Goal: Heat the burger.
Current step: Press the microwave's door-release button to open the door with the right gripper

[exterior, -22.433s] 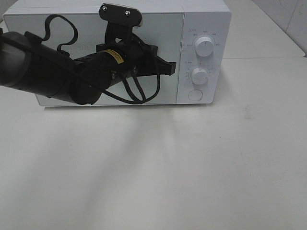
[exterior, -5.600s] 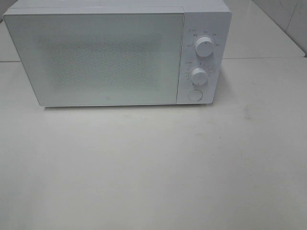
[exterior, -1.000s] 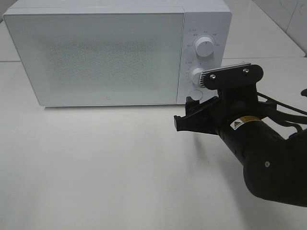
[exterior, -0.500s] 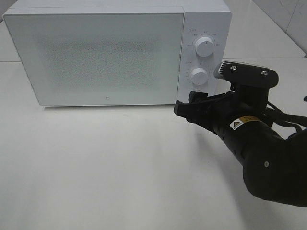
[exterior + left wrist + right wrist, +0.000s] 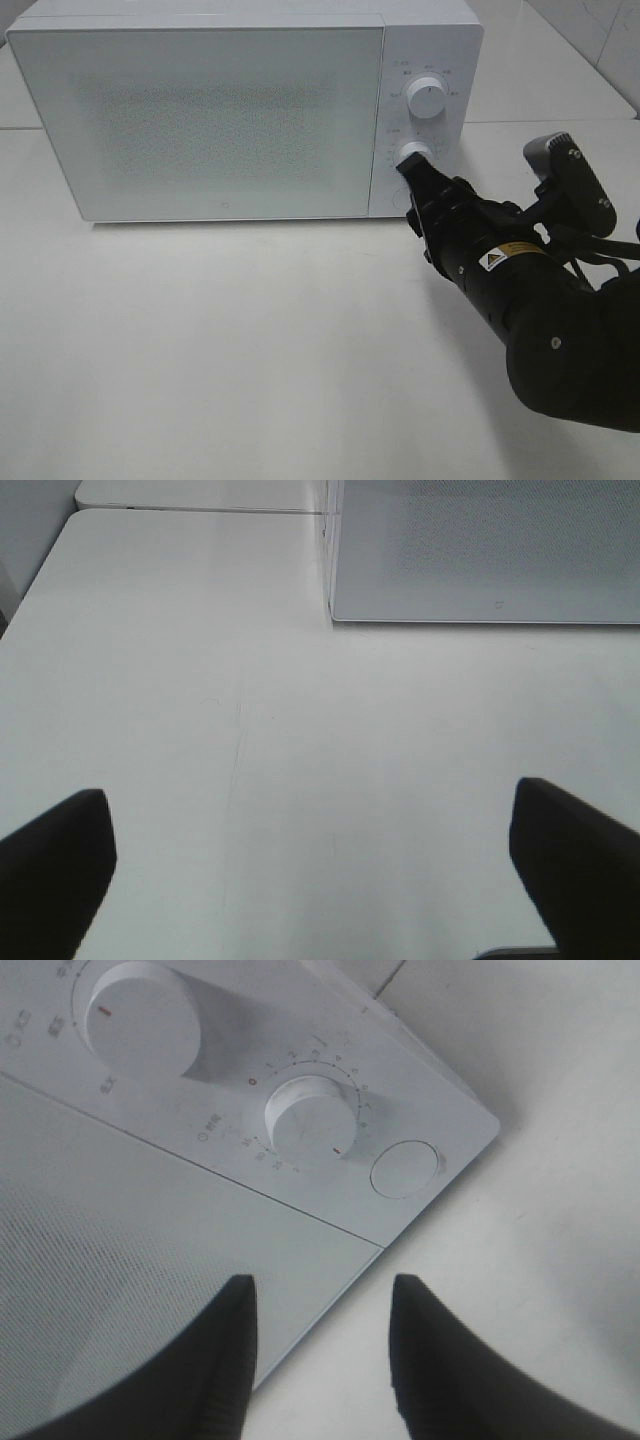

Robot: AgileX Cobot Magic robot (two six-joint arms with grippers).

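Though no burger is being shown, only dial-setting is being judged left.
Right gripper [image 5: 320, 1295], fingers apart, is being poised at the timer dial's [image 5: 312, 1115] 5 o'clock; left gripper's [image 5: 310, 820] apart too.

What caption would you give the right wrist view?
Right gripper, jaws apart, faces the white microwave, near its lower dial and round button.

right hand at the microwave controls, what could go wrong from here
The black right hand sits close to the lower white round dial and the round white button; it may nudge the wrong one.
Its fingers stand apart, the dial not yet between them; closing early could miss it.
The frosted white microwave door hides any burger; it might heat empty.
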